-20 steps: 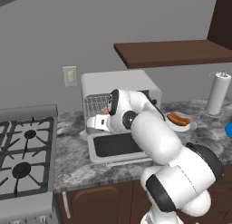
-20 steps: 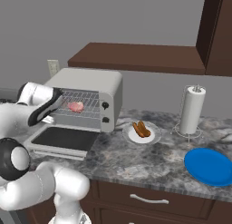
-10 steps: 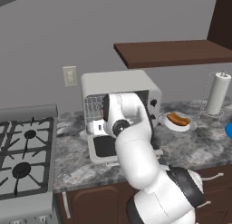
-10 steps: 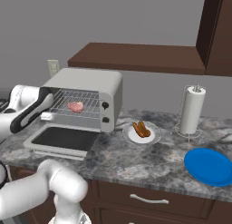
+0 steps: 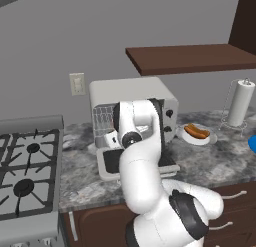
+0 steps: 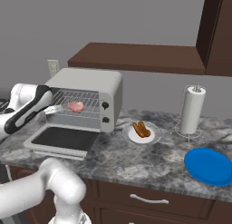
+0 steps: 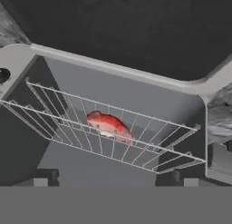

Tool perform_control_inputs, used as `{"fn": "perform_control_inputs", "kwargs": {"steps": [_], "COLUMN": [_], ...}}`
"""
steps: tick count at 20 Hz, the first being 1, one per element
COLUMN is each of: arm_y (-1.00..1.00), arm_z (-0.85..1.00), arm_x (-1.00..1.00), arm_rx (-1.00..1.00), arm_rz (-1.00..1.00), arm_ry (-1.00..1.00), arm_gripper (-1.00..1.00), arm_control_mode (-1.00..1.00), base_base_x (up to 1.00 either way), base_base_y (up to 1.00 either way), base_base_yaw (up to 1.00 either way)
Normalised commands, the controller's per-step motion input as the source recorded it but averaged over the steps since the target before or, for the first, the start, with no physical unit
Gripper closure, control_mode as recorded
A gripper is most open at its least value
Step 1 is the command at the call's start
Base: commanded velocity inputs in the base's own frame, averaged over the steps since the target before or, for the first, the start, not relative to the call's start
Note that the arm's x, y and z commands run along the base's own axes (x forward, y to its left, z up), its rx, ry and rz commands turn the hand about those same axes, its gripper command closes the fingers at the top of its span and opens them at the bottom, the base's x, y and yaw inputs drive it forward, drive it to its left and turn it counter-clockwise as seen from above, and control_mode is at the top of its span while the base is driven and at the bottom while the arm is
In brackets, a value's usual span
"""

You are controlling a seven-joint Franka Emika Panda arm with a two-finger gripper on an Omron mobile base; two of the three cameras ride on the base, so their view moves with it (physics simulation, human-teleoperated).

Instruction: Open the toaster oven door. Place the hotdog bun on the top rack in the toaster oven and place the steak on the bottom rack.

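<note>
I find no readable text, label, brand, number or sign anywhere. Toaster oven (image 6: 86, 85) front and its knobs: no legible markings.

The speckled grey stone surface (image 6: 136, 162) carried the toaster oven (image 6: 86, 98), directly ahead of the hand (image 6: 55, 110). Beside the oven, on the side away from the hand, stood a white dish (image 6: 141, 135). Further from the hand stood a paper towel holder (image 6: 191, 112), and a blue plate (image 6: 208, 166) lay near it.
</note>
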Motion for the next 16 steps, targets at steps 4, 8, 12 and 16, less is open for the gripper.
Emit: {"fn": "perform_control_inputs", "kwargs": {"steps": [4,8,12,16], "arm_y": [0.17,0.24,0.16,0.18], "arm_z": [0.34,0.31,0.30,0.23], "arm_x": [0.04,0.00,0.00,-0.02], "arm_rx": [-0.38,-0.32,-0.23,-0.11], "arm_rz": [-0.07,-0.06,-0.03,0.00], "arm_ry": [0.10,0.18,0.29,0.37], "arm_gripper": [-1.00,-1.00,-1.00,-1.00], "arm_control_mode": [-1.00,-1.00,-1.00,-1.00], "base_base_x": [0.00,0.00,0.00,0.00], "base_base_y": [0.00,0.00,0.00,0.00], "base_base_yaw": [0.00,0.00,0.00,0.00]}}
